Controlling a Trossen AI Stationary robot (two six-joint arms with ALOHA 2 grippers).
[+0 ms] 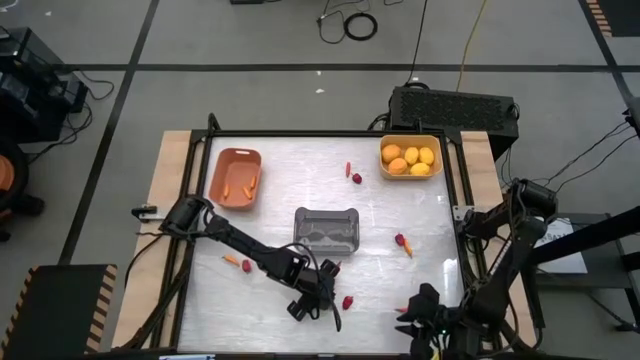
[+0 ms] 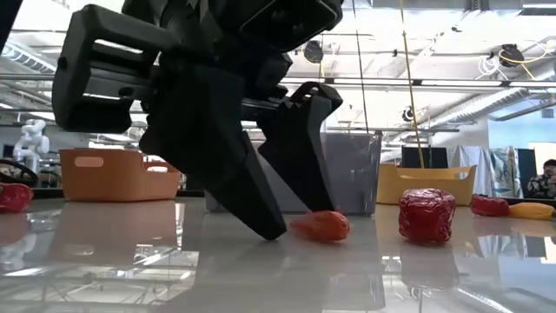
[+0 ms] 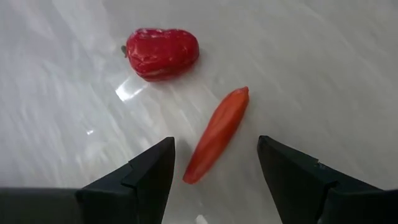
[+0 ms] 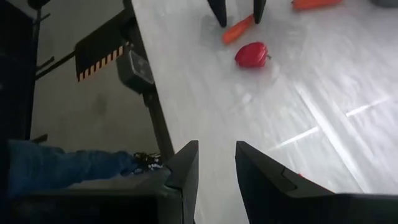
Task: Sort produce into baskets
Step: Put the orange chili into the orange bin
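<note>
My left gripper (image 3: pixel 216 142) is open and points down at the table's near middle. Its fingers stand on either side of a thin orange carrot stick (image 3: pixel 217 134), with a gap on both sides. The stick lies flat on the table, and a red berry (image 3: pixel 161 53) rests just beyond it. My right gripper (image 4: pixel 216 146) hovers at the table's near right edge (image 1: pixel 412 322), slightly open with nothing between its fingers. The orange-brown basket (image 1: pixel 235 178) holds carrot sticks, the yellow basket (image 1: pixel 410 157) holds yellow-orange fruits, and the grey basket (image 1: pixel 326 228) stands mid-table.
Loose produce lies on the table: a berry and stick (image 1: pixel 240 264) at the left, another pair (image 1: pixel 403 243) right of the grey basket, and a pair (image 1: pixel 353 174) at the far middle. A black box (image 1: pixel 452 107) stands behind the yellow basket.
</note>
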